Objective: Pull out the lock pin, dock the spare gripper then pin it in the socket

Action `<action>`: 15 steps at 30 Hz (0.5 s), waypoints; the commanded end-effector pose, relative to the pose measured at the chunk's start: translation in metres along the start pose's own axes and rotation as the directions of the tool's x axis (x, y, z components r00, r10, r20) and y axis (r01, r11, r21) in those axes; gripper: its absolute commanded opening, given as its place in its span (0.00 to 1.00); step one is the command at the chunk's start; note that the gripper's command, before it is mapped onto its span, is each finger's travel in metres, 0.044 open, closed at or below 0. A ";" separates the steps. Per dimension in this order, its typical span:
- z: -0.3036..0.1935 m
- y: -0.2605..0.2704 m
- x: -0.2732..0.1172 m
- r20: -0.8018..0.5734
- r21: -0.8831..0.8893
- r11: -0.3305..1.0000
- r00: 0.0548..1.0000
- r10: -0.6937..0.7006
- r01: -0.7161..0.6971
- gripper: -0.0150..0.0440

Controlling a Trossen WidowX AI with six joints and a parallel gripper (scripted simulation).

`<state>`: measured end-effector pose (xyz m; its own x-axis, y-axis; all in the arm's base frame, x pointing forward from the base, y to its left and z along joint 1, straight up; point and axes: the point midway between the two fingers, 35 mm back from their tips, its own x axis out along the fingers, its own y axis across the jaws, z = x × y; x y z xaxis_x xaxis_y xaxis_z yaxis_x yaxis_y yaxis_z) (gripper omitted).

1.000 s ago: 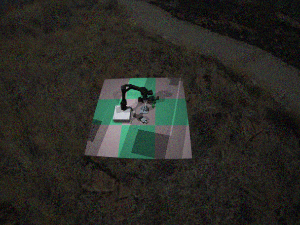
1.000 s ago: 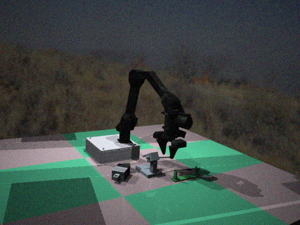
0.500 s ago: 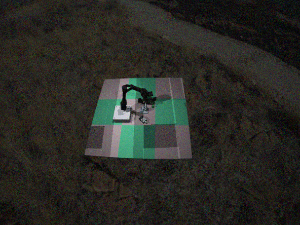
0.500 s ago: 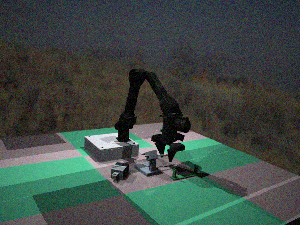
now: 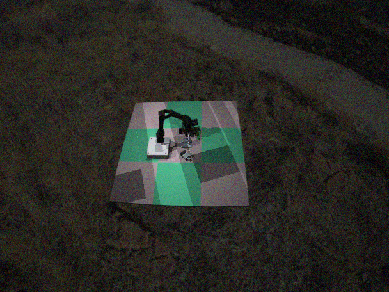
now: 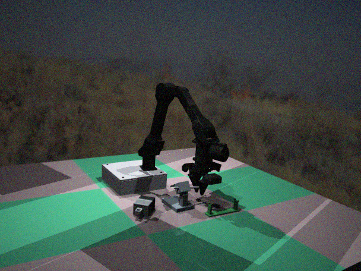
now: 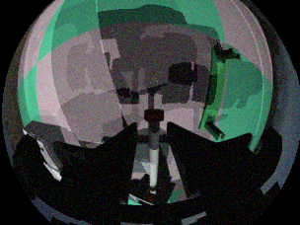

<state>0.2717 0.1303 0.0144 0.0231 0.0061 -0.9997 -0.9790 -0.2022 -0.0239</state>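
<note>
Lock pin (image 6: 194, 187) (image 7: 154, 168): was lodged through the socket (image 6: 181, 186), a shaft end projecting on either side of it in the exterior view.
Pin head (image 7: 154, 115): dark red, lay in line with the opening between the fingertips in the wrist view.
Claw: the gripper (image 5: 189, 129) (image 6: 199, 192) (image 7: 152, 126) was partly open, with visible gaps on both sides of the pin; no grasp was found.
Arm (image 5: 161, 128) (image 6: 160, 119): was bent over at the elbow, its gripper pointing down beside the socket at the pin's headed end.
Mount base plate (image 6: 179, 206): grey, lay flat on the patterned table (image 5: 176, 179) (image 6: 89, 226) and carried the socket on a short post.
Spare gripper (image 5: 186, 155) (image 6: 144, 206) (image 7: 152, 126): lay on the table near the mount, undocked and apart from the socket.
Green rack (image 6: 224, 211) (image 7: 215, 94): stood near the mount, on the side away from the spare gripper, with an upright at each end.
Pedestal (image 5: 157, 148) (image 6: 119, 169): white-topped box, supported the arm's foot.
Visibility: dim and grainy; contact between pin and fingers in the top view was too small to judge.
</note>
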 end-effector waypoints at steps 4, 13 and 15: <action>0.001 0.000 0.001 0.003 0.004 1.000 1.000 0.002 -0.002 0.26; 0.001 0.000 0.000 0.021 0.003 1.000 1.000 0.002 -0.002 0.25; 0.002 0.000 -0.002 0.048 0.002 1.000 0.999 0.002 -0.002 0.25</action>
<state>0.2715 0.1305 0.0148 0.0179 0.0192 -0.9997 -0.9801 -0.1974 -0.0214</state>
